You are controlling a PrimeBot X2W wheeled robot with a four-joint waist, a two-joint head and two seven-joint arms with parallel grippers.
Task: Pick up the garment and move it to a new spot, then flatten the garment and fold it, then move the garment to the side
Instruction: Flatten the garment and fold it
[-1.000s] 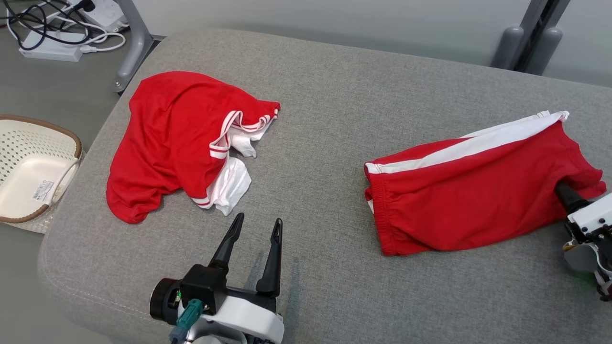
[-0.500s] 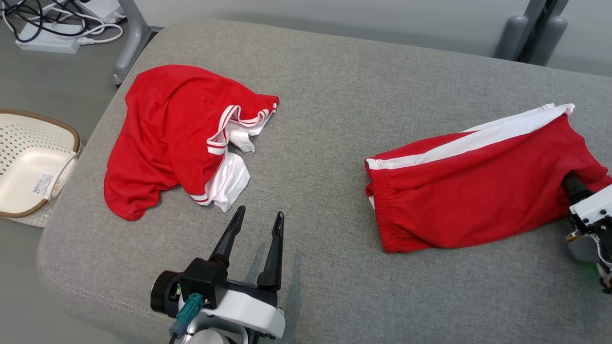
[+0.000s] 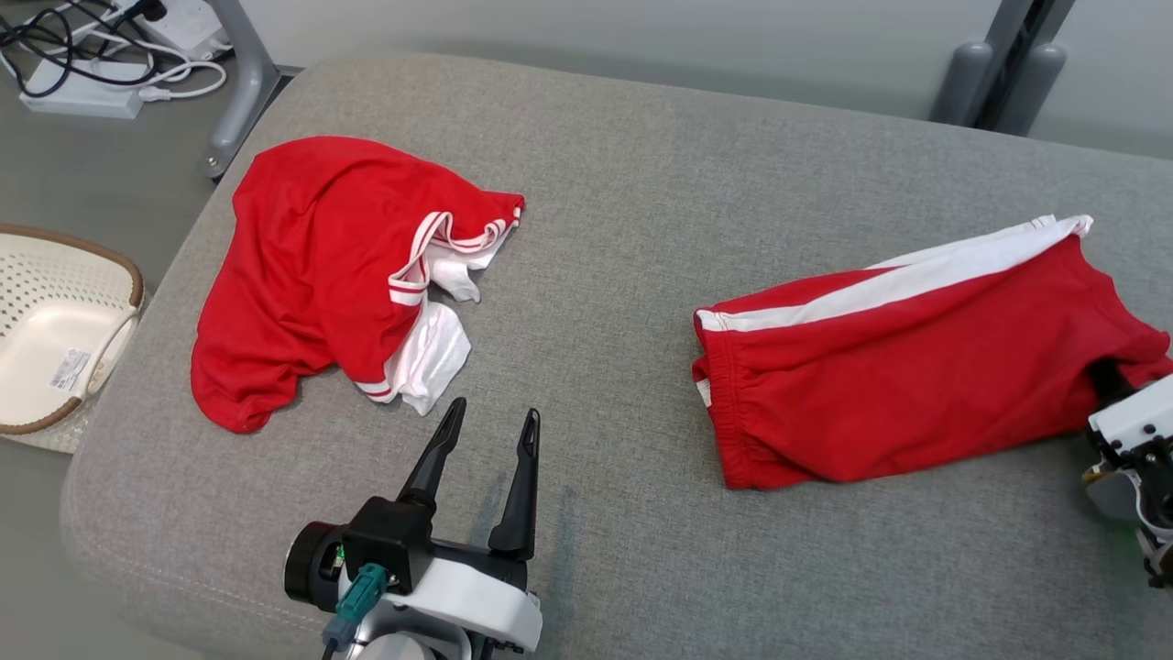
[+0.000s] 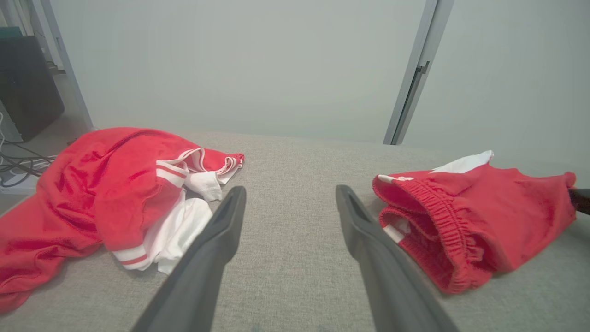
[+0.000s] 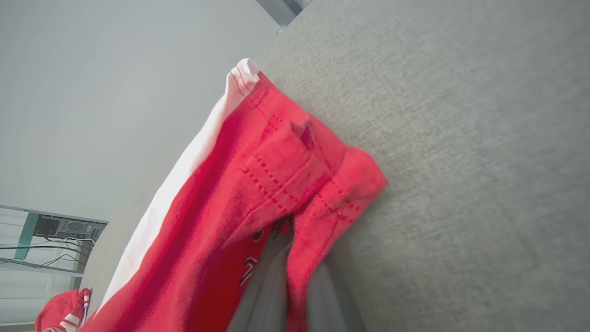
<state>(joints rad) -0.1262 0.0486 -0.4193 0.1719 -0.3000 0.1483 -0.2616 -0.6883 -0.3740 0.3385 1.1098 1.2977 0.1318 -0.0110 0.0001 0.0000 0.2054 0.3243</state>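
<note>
Both jaws of our right gripper [image 5: 286,237] are closed tight on a hem of the shorts [image 3: 916,376], which lie on the right of the cushion [image 3: 641,183]. Our left gripper [image 3: 490,426] hangs wide apart and empty above the cushion, near a crumpled shirt [image 3: 302,266].

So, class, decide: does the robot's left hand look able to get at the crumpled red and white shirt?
Probably yes: the left hand is open and empty, just short of the shirt, with only bare grey cushion between them.
</note>
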